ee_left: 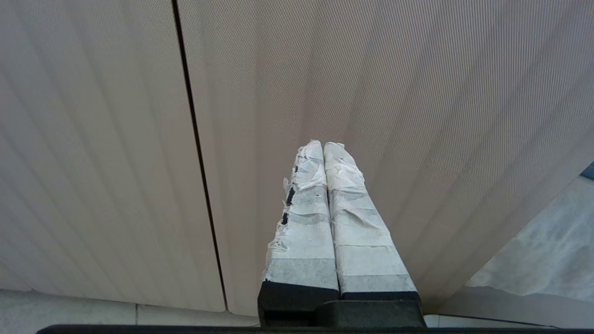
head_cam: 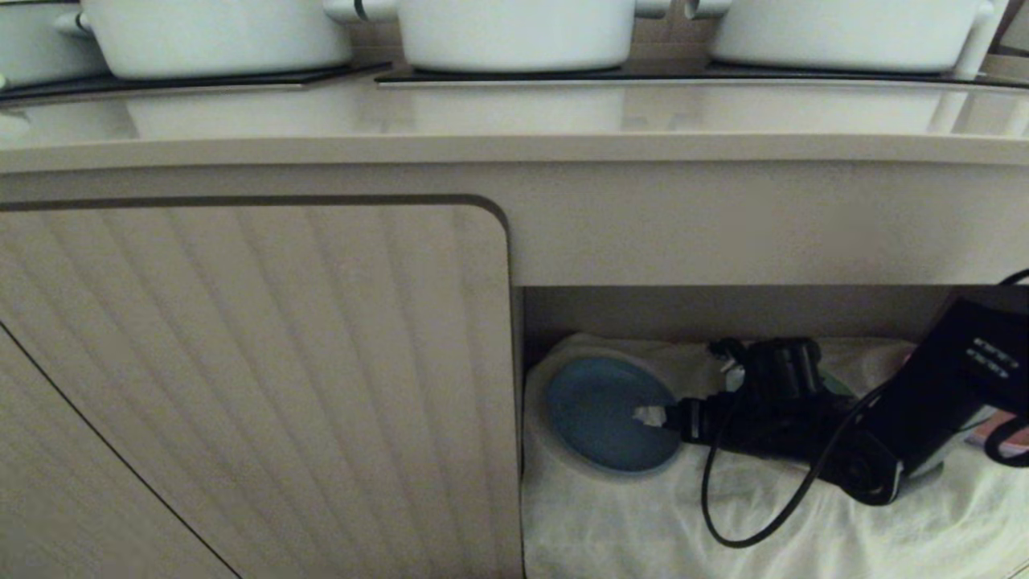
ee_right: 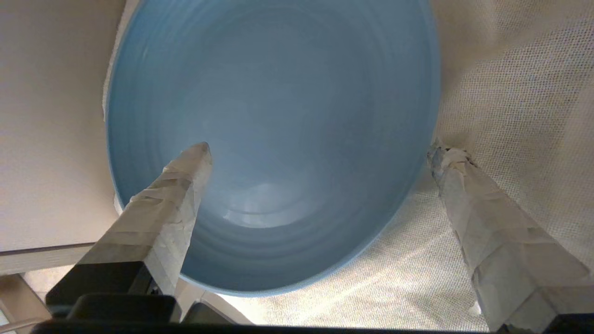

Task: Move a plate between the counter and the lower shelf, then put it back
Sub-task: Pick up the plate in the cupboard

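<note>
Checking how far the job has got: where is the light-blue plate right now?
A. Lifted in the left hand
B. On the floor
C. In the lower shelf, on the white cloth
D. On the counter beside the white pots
C: the plate lies on the white cloth inside the lower shelf, with the right hand open at its rim.

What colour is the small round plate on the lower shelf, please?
Light blue; the small round matte plate shows best in the right wrist view.

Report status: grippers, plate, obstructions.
Right gripper open, straddling the plate's rim, no grip yet. Left gripper shut, parked at the cabinet door. Plate on lower shelf cloth. Nothing obstructing.
</note>
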Controlling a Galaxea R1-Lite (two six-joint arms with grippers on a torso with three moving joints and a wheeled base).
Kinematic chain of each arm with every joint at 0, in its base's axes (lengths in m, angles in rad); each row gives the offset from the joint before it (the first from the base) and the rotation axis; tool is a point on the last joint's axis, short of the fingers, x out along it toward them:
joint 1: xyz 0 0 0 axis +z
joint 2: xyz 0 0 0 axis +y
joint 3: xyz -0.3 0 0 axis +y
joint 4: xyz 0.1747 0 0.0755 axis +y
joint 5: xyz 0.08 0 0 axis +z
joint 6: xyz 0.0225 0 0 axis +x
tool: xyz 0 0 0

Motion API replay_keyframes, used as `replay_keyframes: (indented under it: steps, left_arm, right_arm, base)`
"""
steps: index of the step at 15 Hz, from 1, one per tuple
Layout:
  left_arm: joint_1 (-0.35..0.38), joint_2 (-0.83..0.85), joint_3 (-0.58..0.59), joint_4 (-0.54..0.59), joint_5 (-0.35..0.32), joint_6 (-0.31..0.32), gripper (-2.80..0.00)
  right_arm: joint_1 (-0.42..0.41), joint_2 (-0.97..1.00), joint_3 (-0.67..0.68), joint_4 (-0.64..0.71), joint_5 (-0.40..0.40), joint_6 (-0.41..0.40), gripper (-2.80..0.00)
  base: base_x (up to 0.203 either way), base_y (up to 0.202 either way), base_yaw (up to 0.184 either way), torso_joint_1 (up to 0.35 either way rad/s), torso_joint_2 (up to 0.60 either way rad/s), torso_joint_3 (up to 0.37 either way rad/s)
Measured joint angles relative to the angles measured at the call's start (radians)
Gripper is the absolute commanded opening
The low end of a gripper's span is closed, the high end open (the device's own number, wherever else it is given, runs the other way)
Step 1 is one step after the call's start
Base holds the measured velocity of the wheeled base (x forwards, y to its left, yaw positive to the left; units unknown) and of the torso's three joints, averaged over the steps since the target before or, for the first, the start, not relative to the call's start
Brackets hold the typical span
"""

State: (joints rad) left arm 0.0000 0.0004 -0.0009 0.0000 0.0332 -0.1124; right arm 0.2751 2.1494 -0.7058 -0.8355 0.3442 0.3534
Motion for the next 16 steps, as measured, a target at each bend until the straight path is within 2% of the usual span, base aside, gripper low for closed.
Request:
replay_keyframes:
  steps: [16]
  left_arm:
    - [0.000, 0.000, 0.000, 0.000, 0.000, 0.000, -2.80]
  right_arm:
    - [-0.003, 0.009, -0.021, 0.007, 0.000, 0.002, 0.00]
  base:
    - [0.000, 0.000, 0.000, 0.000, 0.00, 0.000]
